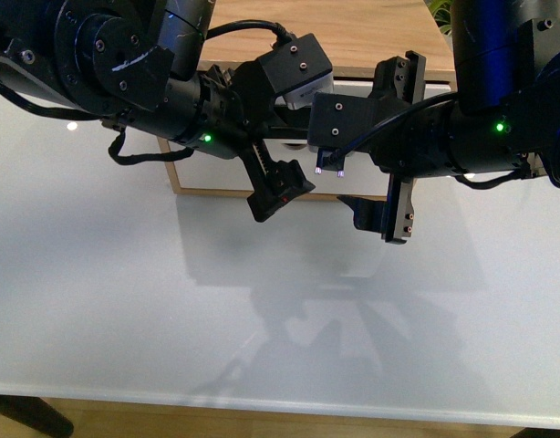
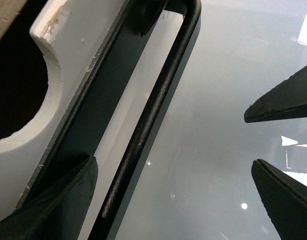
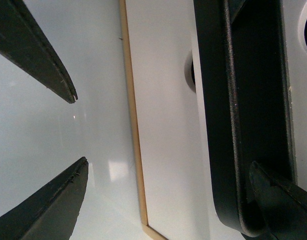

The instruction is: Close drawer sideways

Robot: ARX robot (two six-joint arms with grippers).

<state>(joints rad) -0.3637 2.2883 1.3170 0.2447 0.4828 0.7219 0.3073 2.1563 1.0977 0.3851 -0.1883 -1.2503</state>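
Mostly the drawer (image 2: 78, 65) is lost in the front view. It sits at 12 o'clock across the white table (image 1: 262, 319), behind both arms. Only the wrist views show it properly: a white front panel with a half-round notch (image 2: 16, 95) and a long black bar handle (image 2: 153, 115). The left gripper (image 2: 173, 161) is spread wide, the bar showing between its fingers; contact is unclear. The right gripper (image 3: 168, 164) is likewise spread, grasping nothing, with the bar's end beside one finger. How far the drawer stands out cannot be told.
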